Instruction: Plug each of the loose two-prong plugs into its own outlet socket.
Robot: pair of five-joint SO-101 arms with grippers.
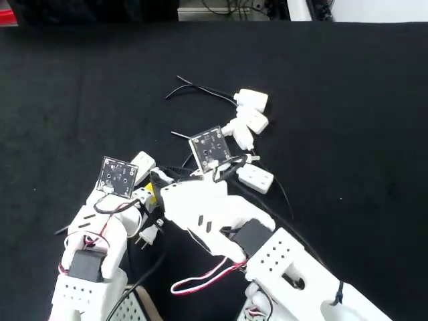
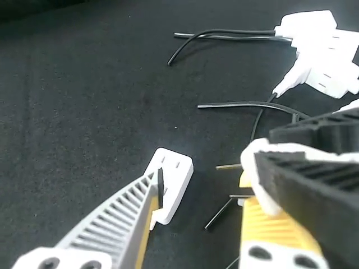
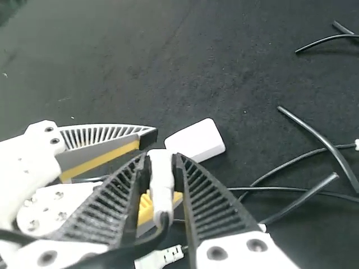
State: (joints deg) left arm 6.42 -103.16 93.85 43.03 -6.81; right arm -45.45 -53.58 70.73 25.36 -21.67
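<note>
Black cloth table (image 1: 348, 100), two arms close together low in the high view.

Right gripper (image 3: 160, 162): black ribbed fingers clenched on a white plug (image 3: 160, 188), which sits upright between the pads. In the left wrist view its prongs (image 2: 227, 166) stick out towards the socket (image 2: 171, 179). That looks like handing the plug to the left gripper, with the prongs between its open jaws and well above the socket.

Left gripper (image 2: 202, 190): jaws spread, nothing clamped. The socket lies flat on the cloth below the grey ribbed finger (image 2: 132, 204), apart from it. My guess is the jaws are open to take the plug from the right gripper.

Spare sockets (image 1: 253, 100) are bunched farther up the table, well apart from the grippers, and thin black cables (image 1: 200, 88) run to them. I can't tell if those are plugged in.

A white plug (image 1: 150, 235) lies loose on the cloth beside the left arm, untouched, so at least one more plug is to go.

Risk: the prongs look angled relative to the slots, and the left gripper must grip the plug before the right lets go, or it drops.
</note>
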